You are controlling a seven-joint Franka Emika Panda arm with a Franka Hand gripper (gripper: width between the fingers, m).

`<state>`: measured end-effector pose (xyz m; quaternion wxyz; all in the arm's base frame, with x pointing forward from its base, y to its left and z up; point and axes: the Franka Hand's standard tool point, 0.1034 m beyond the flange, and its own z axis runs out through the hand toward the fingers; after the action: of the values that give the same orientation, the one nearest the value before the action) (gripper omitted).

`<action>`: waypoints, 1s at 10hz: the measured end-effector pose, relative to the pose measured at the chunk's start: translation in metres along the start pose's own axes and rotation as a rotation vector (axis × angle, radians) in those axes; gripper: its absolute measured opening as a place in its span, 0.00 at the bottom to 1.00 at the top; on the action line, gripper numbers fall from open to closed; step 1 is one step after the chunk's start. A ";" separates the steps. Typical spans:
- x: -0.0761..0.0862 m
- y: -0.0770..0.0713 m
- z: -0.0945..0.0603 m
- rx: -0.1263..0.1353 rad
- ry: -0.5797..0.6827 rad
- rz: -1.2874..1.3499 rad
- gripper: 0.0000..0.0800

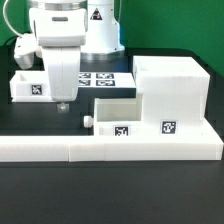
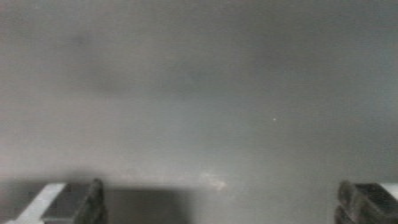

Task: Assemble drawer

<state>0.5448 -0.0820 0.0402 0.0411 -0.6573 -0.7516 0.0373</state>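
Pincer [image 1: 62, 101] centre-left, low over black worktop [image 1: 30, 190]. Wrist view: fingers [image 2: 68, 200] spread wide, nothing held. Housing [image 1: 170, 90] centre-right, one tray [image 1: 112, 112] just beside it, second tray [image 1: 28, 84] upper left. Square tags [image 1: 167, 127] show patterns only, unreadable.

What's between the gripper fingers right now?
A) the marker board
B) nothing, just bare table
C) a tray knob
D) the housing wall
B: in the wrist view the two fingers stand wide apart with only blurred bare table between them, and in the exterior view the gripper hangs over dark table with nothing in it.
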 end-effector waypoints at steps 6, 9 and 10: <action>0.003 0.008 0.012 0.044 0.144 0.014 0.81; 0.014 0.010 0.017 0.047 0.152 0.012 0.81; 0.022 0.011 0.019 0.050 0.158 0.007 0.81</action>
<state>0.5507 -0.0592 0.0205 0.1165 -0.6596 -0.7425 0.0040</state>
